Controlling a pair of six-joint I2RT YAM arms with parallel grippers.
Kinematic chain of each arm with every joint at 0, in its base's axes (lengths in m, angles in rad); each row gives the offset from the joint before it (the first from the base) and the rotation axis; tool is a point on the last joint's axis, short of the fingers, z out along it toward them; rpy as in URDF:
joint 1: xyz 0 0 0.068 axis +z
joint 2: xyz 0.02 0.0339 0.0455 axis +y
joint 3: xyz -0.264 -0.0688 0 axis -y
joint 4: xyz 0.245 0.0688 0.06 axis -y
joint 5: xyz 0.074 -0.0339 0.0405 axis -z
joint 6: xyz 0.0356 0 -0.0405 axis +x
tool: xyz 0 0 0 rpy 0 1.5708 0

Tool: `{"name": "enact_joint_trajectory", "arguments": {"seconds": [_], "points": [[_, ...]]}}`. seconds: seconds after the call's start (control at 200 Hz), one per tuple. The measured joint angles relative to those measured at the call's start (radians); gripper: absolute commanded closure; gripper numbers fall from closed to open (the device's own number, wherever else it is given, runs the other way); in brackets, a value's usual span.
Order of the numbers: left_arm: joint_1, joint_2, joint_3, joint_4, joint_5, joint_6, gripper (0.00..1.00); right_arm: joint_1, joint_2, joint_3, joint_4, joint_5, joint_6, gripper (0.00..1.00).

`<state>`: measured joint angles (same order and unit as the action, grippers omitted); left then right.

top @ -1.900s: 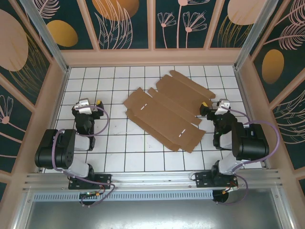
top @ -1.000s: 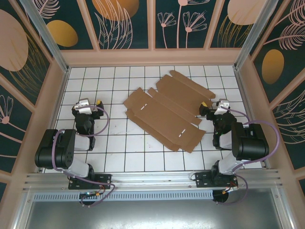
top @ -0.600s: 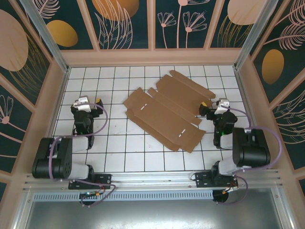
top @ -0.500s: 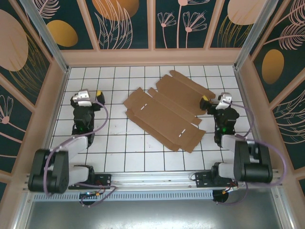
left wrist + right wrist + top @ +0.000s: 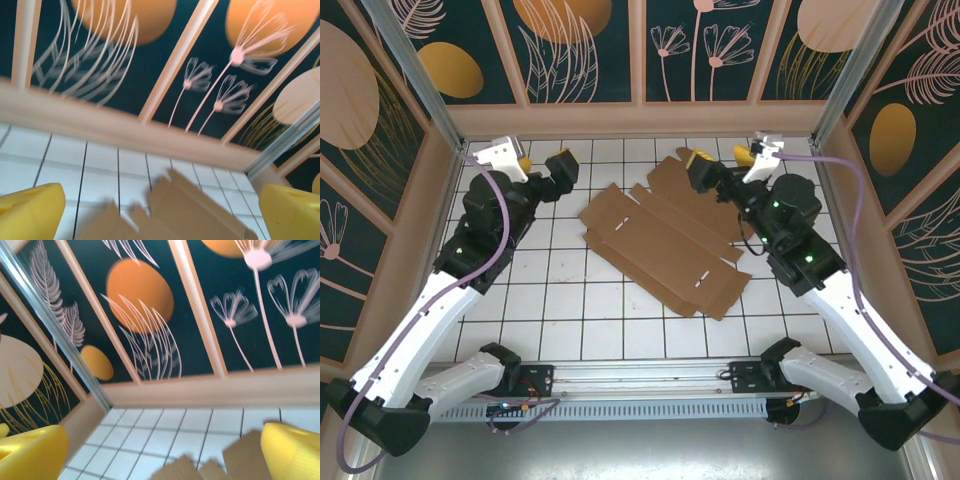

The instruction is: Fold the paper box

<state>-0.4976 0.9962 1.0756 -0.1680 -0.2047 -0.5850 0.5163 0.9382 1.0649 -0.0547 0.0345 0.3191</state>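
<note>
The paper box [image 5: 670, 235] is a brown die-cut cardboard sheet lying flat and unfolded, slantwise across the middle of the white grid table [image 5: 570, 300]. My left gripper [image 5: 542, 165] hangs raised over the far left of the table, left of the sheet's far-left flap, open and holding nothing. My right gripper [image 5: 722, 163] hovers above the sheet's far-right flap, open and holding nothing. The left wrist view shows yellow fingertips [image 5: 30, 212] set wide apart, with the blurred box [image 5: 195, 210] below. In the right wrist view, the box's edge [image 5: 240, 460] shows between wide yellow fingertips [image 5: 292, 452].
A low wooden rim [image 5: 640, 120] runs round the table, with dark patterned wall panels [image 5: 590, 50] behind and at both sides. Metal corner posts [image 5: 415, 70] stand at the back corners. Bare tiles lie in front of the box and to its left.
Both arms have unfolded from their low resting pose and risen toward the back of the table, the right one over the box's far flap. The box has not moved.
</note>
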Motion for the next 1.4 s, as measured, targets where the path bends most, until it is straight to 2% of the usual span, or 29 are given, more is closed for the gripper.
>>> {"name": "enact_joint_trajectory", "arguments": {"seconds": [0.02, 0.085, 0.13, 0.185, 0.255, 0.32, 0.43, 0.435, 0.455, 0.696, 0.871, 1.031, 1.236, 1.401], "points": [[0.0, -0.001, -0.018, -0.011, 0.012, -0.014, 0.23, -0.039, 0.0, -0.006, -0.026, -0.032, 0.018, 0.01], [0.001, 0.013, -0.092, -0.024, 0.084, -0.077, 0.6, -0.141, 0.027, -0.014, -0.107, -0.113, 0.063, 0.01], [0.001, 0.042, -0.138, -0.011, 0.138, -0.113, 0.79, -0.152, 0.062, -0.023, -0.141, -0.117, 0.074, 0.01], [0.0, 0.101, -0.191, 0.019, 0.205, -0.153, 1.0, -0.112, 0.112, -0.061, -0.157, -0.109, 0.073, 0.02], [-0.017, 0.206, -0.243, 0.063, 0.267, -0.199, 1.0, -0.055, 0.167, -0.128, -0.189, -0.107, 0.063, 0.15], [-0.056, 0.307, -0.253, 0.084, 0.29, -0.223, 1.0, -0.028, 0.232, -0.143, -0.237, -0.088, 0.052, 0.45], [-0.129, 0.469, -0.217, 0.128, 0.329, -0.26, 1.0, -0.042, 0.384, -0.106, -0.249, -0.034, 0.023, 0.87], [-0.134, 0.481, -0.212, 0.13, 0.33, -0.263, 1.0, -0.044, 0.395, -0.102, -0.249, -0.035, 0.022, 0.93], [-0.145, 0.507, -0.198, 0.135, 0.336, -0.27, 1.0, -0.053, 0.422, -0.089, -0.248, -0.027, 0.02, 1.0], [-0.212, 0.801, -0.012, 0.179, 0.392, -0.345, 1.0, -0.193, 0.822, 0.097, -0.225, 0.037, -0.026, 1.0], [-0.21, 0.943, 0.093, 0.123, 0.414, -0.38, 1.0, -0.258, 1.0, 0.2, -0.239, 0.045, -0.048, 1.0], [-0.184, 1.031, 0.193, 0.053, 0.414, -0.382, 1.0, -0.288, 1.048, 0.221, -0.251, 0.064, -0.053, 1.0], [-0.073, 1.1, 0.283, 0.002, 0.403, -0.367, 1.0, -0.27, 1.049, 0.222, -0.269, 0.152, -0.055, 1.0], [0.0, 1.221, 0.489, -0.084, 0.372, -0.315, 1.0, -0.217, 1.014, 0.146, -0.227, 0.198, -0.038, 1.0]]}}
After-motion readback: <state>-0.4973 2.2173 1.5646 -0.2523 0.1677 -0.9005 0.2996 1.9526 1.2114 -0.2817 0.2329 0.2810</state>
